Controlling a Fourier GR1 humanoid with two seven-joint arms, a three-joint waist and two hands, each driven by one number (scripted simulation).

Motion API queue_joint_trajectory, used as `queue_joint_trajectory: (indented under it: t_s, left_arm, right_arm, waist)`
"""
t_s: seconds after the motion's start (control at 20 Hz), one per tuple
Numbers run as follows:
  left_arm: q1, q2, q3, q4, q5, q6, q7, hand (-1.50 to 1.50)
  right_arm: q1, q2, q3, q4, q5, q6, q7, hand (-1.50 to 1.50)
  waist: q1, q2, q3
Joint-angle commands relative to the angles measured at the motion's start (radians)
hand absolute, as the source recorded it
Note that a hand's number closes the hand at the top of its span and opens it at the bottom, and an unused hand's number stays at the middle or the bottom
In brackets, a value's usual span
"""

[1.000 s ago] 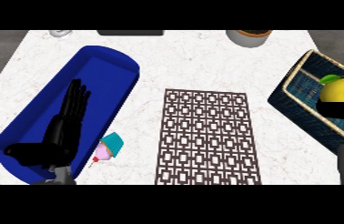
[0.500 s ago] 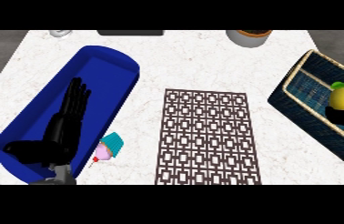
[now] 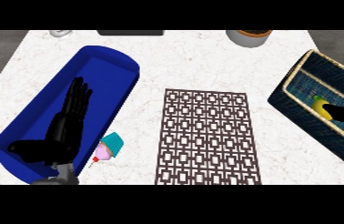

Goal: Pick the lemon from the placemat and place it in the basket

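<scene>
Lying in the basket (image 3: 285, 100), right of the placemat (image 3: 205, 136), the lemon (image 3: 317, 101) shows as a small yellow patch. It is judged to be light, stiff-skinned and not fragile. The waxy peel is likely to be a little slippery, and its rounded form could roll. It would best be taken across its middle, not by the pointed ends. Only a black sliver of the right hand (image 3: 332, 111) is seen, just beside the lemon at the view's edge. Whether it is apart or clamped on the fruit cannot be told. The left hand (image 3: 67, 123) is held flat and spread over the blue tub (image 3: 107, 66), left of the placemat, with nothing grasped.
</scene>
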Motion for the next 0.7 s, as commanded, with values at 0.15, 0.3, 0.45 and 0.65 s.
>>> queue_joint_trajectory:
  t_s: [0.15,0.3,0.45,0.65]
  left_arm:
    - [-0.027,-0.019,-0.011,0.032,-0.032,0.028,0.008,0.0]
    - [0.034,0.008,0.019,-0.001,0.02,-0.026,-0.016,0.0]
    - [0.038,-0.008,0.015,0.016,0.003,-0.014,-0.051,0.0]
    - [0.109,-0.024,-0.031,-0.077,-0.029,0.007,-0.015,0.0]
  right_arm:
    - [0.006,-0.035,-0.017,-0.116,0.031,-0.075,-0.016,-1.5]
    - [0.037,-0.04,-0.039,-0.202,0.034,-0.093,-0.01,-1.5]
    - [0.068,-0.01,-0.032,-0.259,0.111,-0.067,0.083,-1.5]
    - [0.147,-0.046,-0.125,-0.424,0.063,0.006,0.125,-1.5]
  waist:
    - [-0.006,-0.001,-0.001]
    - [-0.004,-0.003,-0.001]
    - [-0.003,-0.001,-0.001]
    - [-0.008,-0.005,-0.001]
